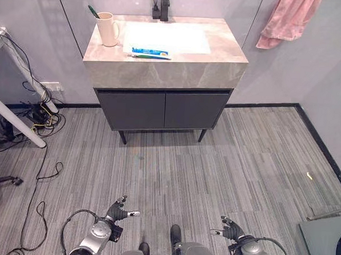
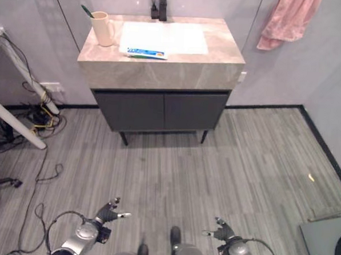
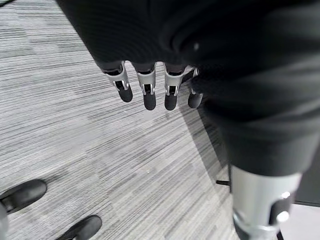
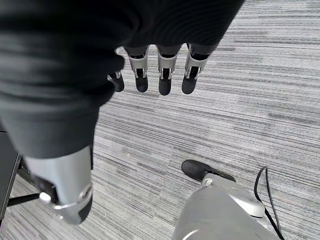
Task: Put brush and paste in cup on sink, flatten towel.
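1. Paste (image 1: 150, 53): blue-and-white tube, lying flat on the front edge of the sink (image 1: 219, 67), just before the white basin, right of the cup (image 1: 108, 29).
2. Brush (image 1: 93, 11): green handle, I see it standing tilted in the beige cup at the sink's left side.
3. Towel (image 1: 290, 19): pink, hanging bunched on the wall right of the sink.
4. Left hand (image 1: 119, 210): low over the grey floor (image 1: 174, 167), fingers (image 3: 148, 95) straight and loose, holding nothing.
5. Right hand (image 1: 232, 229): same, fingers (image 4: 165, 82) relaxed, empty, well apart from the sink.
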Robot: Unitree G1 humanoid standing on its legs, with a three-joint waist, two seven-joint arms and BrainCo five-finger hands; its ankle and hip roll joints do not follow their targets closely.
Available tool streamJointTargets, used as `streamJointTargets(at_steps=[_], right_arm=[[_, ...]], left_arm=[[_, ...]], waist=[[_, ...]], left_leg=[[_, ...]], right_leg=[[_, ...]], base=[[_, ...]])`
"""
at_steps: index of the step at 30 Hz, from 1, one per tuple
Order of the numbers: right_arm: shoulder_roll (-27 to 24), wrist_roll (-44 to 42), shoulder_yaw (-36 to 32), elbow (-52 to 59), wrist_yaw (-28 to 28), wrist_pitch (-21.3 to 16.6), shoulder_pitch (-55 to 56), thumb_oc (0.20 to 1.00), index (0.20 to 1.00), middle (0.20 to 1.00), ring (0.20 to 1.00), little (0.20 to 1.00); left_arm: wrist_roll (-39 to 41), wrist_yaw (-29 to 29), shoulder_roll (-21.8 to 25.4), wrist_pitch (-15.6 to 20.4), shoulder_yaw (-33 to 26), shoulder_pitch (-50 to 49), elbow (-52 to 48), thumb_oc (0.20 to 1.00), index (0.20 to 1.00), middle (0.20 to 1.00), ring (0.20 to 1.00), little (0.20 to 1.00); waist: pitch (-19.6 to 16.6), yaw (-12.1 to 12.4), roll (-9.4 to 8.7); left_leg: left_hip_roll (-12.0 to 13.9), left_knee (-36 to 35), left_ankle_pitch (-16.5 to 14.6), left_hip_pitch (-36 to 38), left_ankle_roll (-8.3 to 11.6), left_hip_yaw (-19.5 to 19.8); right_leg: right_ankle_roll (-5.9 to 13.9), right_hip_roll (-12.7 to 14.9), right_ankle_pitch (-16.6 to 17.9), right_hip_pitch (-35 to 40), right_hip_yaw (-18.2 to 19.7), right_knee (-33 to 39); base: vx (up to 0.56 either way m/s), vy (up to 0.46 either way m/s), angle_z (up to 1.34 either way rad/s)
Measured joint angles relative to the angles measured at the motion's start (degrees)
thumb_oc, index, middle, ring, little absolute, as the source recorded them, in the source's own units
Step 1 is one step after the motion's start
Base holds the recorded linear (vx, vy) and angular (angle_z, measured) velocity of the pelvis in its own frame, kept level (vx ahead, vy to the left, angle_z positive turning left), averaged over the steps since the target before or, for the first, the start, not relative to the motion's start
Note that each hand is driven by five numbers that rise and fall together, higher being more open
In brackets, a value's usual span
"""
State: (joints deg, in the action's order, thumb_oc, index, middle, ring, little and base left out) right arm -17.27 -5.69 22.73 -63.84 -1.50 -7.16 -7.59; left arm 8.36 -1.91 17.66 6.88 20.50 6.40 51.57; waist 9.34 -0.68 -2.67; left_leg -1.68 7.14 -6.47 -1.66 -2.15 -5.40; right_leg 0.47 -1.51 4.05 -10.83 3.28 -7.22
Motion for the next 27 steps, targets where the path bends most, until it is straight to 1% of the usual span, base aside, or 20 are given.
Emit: streamJointTargets(at_steps=[4, 6, 7, 8, 10, 11, 12, 13, 14, 15, 17, 18, 20, 21, 22, 23, 24, 25, 26, 27], right_arm=[[0.1, 2.7, 2.9, 2.5, -0.1, 0.4, -0.4, 1.0, 1.0, 1.0, 1.0, 1.0], [0.1, 5.0, 4.0, 3.3, 0.0, 0.7, -0.5, 1.0, 1.0, 1.0, 1.0, 1.0], [-0.7, 8.5, 6.5, 5.0, 0.0, 1.3, -0.8, 1.0, 1.0, 1.0, 1.0, 1.0], [-2.0, 11.5, 8.9, 8.5, -0.1, 1.2, -0.8, 1.0, 1.0, 1.0, 1.0, 1.0], [-3.0, 14.9, 8.8, 11.7, -0.1, 0.8, -0.7, 1.0, 1.0, 1.0, 1.0, 1.0], [-3.1, 15.7, 8.8, 11.7, -0.1, 0.8, -0.5, 1.0, 1.0, 1.0, 1.0, 1.0], [-3.2, 15.8, 8.8, 11.6, -0.1, 1.0, -0.5, 1.0, 1.0, 1.0, 1.0, 1.0], [-3.3, 15.9, 8.1, 11.8, -0.1, 1.0, -0.3, 1.0, 1.0, 1.0, 1.0, 1.0], [-3.3, 15.9, 7.7, 11.7, -0.1, 1.1, -0.3, 1.0, 1.0, 1.0, 1.0, 1.0], [-3.2, 15.9, 7.7, 11.6, -0.1, 1.2, 0.2, 1.0, 1.0, 1.0, 1.0, 1.0], [-3.0, 16.0, 8.7, 11.6, -0.1, 1.3, 0.3, 1.0, 1.0, 1.0, 1.0, 1.0], [-2.9, 17.0, 9.5, 11.7, -0.3, 1.3, 0.2, 1.0, 1.0, 1.0, 1.0, 1.0], [-3.0, 18.3, 9.7, 11.6, -0.3, 1.3, 0.4, 1.0, 1.0, 1.0, 1.0, 1.0], [-3.4, 18.5, 9.9, 11.5, -0.2, 1.3, 0.4, 1.0, 1.0, 1.0, 1.0, 1.0], [-4.6, 19.0, 9.9, 11.5, -0.2, 1.3, -0.1, 1.0, 1.0, 1.0, 1.0, 1.0], [-4.9, 19.1, 9.9, 11.3, -0.1, 1.3, -0.7, 1.0, 1.0, 1.0, 1.0, 1.0], [-5.7, 19.5, 9.9, 11.2, -0.1, 1.4, -2.2, 1.0, 1.0, 1.0, 1.0, 1.0], [-5.9, 19.5, 9.9, 11.4, -0.1, 1.4, -2.8, 1.0, 1.0, 1.0, 1.0, 1.0], [-6.1, 19.5, 10.0, 11.5, 0.0, 1.4, -4.2, 1.0, 1.0, 1.0, 1.0, 1.0], [-6.3, 19.5, 10.0, 11.4, 0.0, 1.3, -5.2, 1.0, 1.0, 1.0, 1.0, 1.0]], left_arm=[[-1.3, 0.9, 0.7, 0.0, 1.1, -1.8, -3.8, 1.0, 1.0, 1.0, 1.0, 1.0], [-2.3, 1.0, 0.7, -0.3, 1.0, -2.5, -3.8, 1.0, 1.0, 1.0, 1.0, 1.0], [-2.4, 1.1, 1.1, -0.7, 1.0, -3.1, -4.0, 1.0, 1.0, 1.0, 1.0, 1.0], [-2.8, 1.2, 1.8, -1.0, 1.1, -4.0, -4.7, 1.0, 1.0, 1.0, 1.0, 1.0], [-2.8, 1.5, 2.4, -1.4, 1.1, -5.0, -4.1, 1.0, 1.0, 1.0, 1.0, 1.0], [-3.0, 1.7, 2.2, -1.7, 1.1, -5.3, -3.5, 1.0, 1.0, 1.0, 1.0, 1.0], [-4.0, 2.0, 2.2, -1.7, 1.1, -5.3, -3.1, 1.0, 1.0, 1.0, 1.0, 1.0], [-4.8, 2.1, 2.3, -1.7, 2.3, -3.3, -2.1, 1.0, 1.0, 1.0, 1.0, 1.0], [-4.9, 2.2, 2.1, -1.6, 2.3, -2.7, -1.9, 1.0, 1.0, 1.0, 1.0, 1.0], [-5.0, 2.2, 1.7, -1.6, 2.4, -2.0, -0.9, 1.0, 1.0, 1.0, 1.0, 1.0], [-5.0, 1.9, 1.8, -1.7, 3.0, -0.6, -0.7, 1.0, 1.0, 1.0, 1.0, 1.0], [-5.0, 1.3, 1.5, -1.5, 2.9, -0.1, -0.9, 1.0, 1.0, 1.0, 1.0, 1.0], [-5.0, 0.6, 1.1, -1.5, 3.0, -1.1, -0.3, 1.0, 1.0, 1.0, 1.0, 1.0], [-5.0, 0.4, 0.3, -1.6, 2.9, -1.1, 0.8, 1.0, 1.0, 1.0, 1.0, 1.0], [-5.0, 0.4, -1.3, -1.6, 3.3, -1.3, 1.8, 1.0, 1.0, 1.0, 1.0, 1.0], [-4.9, 0.3, -1.9, -1.6, 3.3, -1.3, 1.8, 1.0, 1.0, 1.0, 1.0, 1.0], [-4.9, -0.1, -3.0, -1.6, 3.3, -1.3, 1.9, 1.0, 1.0, 1.0, 1.0, 1.0], [-4.9, -0.1, -3.1, -1.6, 3.3, -1.3, 1.6, 1.0, 1.0, 1.0, 1.0, 1.0], [-4.9, -0.1, -3.3, -1.5, 3.4, -1.2, 1.7, 1.0, 1.0, 1.0, 1.0, 1.0], [-4.9, -0.1, -3.7, -1.5, 3.5, -0.8, 2.6, 1.0, 1.0, 1.0, 1.0, 1.0]], waist=[[0.0, 0.0, 0.04], [0.0, 0.0, 0.03], [0.0, 0.0, 0.03], [0.1, -0.2, 0.04], [0.2, -0.3, 0.12], [0.0, -0.4, 0.37], [-0.1, -0.3, 0.54], [0.4, -0.6, -0.18], [0.7, -0.6, -0.27], [0.8, -1.6, -0.21], [1.1, -2.0, -0.61], [1.3, -1.7, -0.83], [1.1, -1.9, -1.07], [0.9, -1.9, -0.64], [-0.3, -2.0, 1.57], [-0.8, -1.9, 2.35], [-1.3, -1.8, 3.42], [-1.2, -1.8, 3.39], [-1.3, -1.9, 3.31], [-1.3, -1.9, 3.31]], left_leg=[[-1.2, -0.3, -0.1, 0.3, -1.67, -1.2], [-1.5, -0.4, -0.2, 0.5, -2.31, -1.1], [-1.6, -0.5, -0.3, 0.6, -2.64, -1.1], [-1.6, -0.8, -0.2, 0.9, -2.79, -1.1], [-1.6, -3.4, 0.6, 3.2, -3.6, -1.3], [-1.6, -4.5, 0.8, 4.1, -3.9, -1.1], [-1.9, -5.5, 0.9, 4.8, -4.02, -0.9], [-2.5, -5.7, 1.0, 4.6, -4.24, 0.6], [-2.7, -5.6, 0.9, 4.6, -4.36, 1.0], [-2.8, -5.5, 0.3, 4.9, -4.19, 2.0], [-3.3, -3.8, -2.1, 4.5, -3.74, 3.6], [-3.4, -3.3, -3.0, 6.2, -2.63, 3.9], [-3.4, -3.5, -5.5, 9.8, -0.86, 5.3], [-2.8, -3.1, -6.6, 10.6, -0.34, 5.7], [-0.2, -3.2, -8.0, 11.7, 0.94, 6.5], [1.0, -3.7, -7.7, 12.4, 1.49, 6.5], [3.0, -3.8, -7.1, 13.2, 2.7, 6.4], [3.3, -3.4, -6.5, 13.2, 3.53, 6.3], [4.1, -2.9, -5.4, 13.1, 5.1, 6.4], [4.2, -2.2, -4.7, 13.1, 6.29, 6.6]], right_leg=[[1.29, 1.1, 0.6, -0.7, 1.2, -1.2], [3.63, 1.6, -0.4, -1.5, 1.2, -3.1], [4.55, 1.5, -0.1, -2.4, 1.2, -4.9], [5.34, 1.4, 0.5, -3.9, 1.2, -7.5], [5.93, 1.3, 0.4, -6.4, 0.9, -13.0], [6.9, 1.4, -1.1, -6.9, 1.0, -13.3], [7.0, 1.7, -1.3, -7.1, 1.9, -11.4], [7.59, 2.6, -0.3, -9.9, 5.8, -5.6], [8.2, 3.0, 0.5, -10.4, 6.1, -2.1], [8.62, 4.1, 0.9, -10.4, 6.6, 3.3], [8.21, 6.7, 1.7, -10.8, 3.4, 10.6], [8.27, 7.6, 1.7, -10.3, 0.9, 10.7], [8.19, 8.2, 1.3, -6.8, 0.8, 7.7], [7.47, 7.7, 4.4, -6.4, 0.8, 7.2], [6.15, 5.6, 7.2, -6.1, -0.6, 5.4], [4.4, 4.7, 8.7, -5.6, -1.1, 5.2], [1.78, 3.1, 9.0, -4.8, -2.5, 5.4], [0.86, 2.6, 9.3, -4.5, -2.8, 5.4], [0.1, 2.1, 8.7, -4.0, -3.3, 5.6], [-0.37, 2.0, 8.4, -3.4, -3.7, 5.8]], base=[[-0.03, 0.094, -0.12], [0.05, 0.08, 0.02], [0.11, 0.067, -0.01], [0.15, 0.054, -0.07], [0.13, 0.026, -0.02], [0.18, -0.004, 0.06], [0.13, -0.005, 0.25], [0.33, -0.047, 0.3], [0.28, -0.053, 0.49], [0.34, -0.077, 0.35], [0.21, -0.068, 0.41], [0.2, -0.078, 0.36], [0.18, -0.08, 0.3], [0.21, -0.123, 0.4], [0.21, -0.139, 0.33], [0.26, -0.178, 0.38], [0.16, -0.133, 0.17], [0.1, -0.077, 0.07], [0.1, -0.098, 0.04], [0.1, -0.103, 0.05]])
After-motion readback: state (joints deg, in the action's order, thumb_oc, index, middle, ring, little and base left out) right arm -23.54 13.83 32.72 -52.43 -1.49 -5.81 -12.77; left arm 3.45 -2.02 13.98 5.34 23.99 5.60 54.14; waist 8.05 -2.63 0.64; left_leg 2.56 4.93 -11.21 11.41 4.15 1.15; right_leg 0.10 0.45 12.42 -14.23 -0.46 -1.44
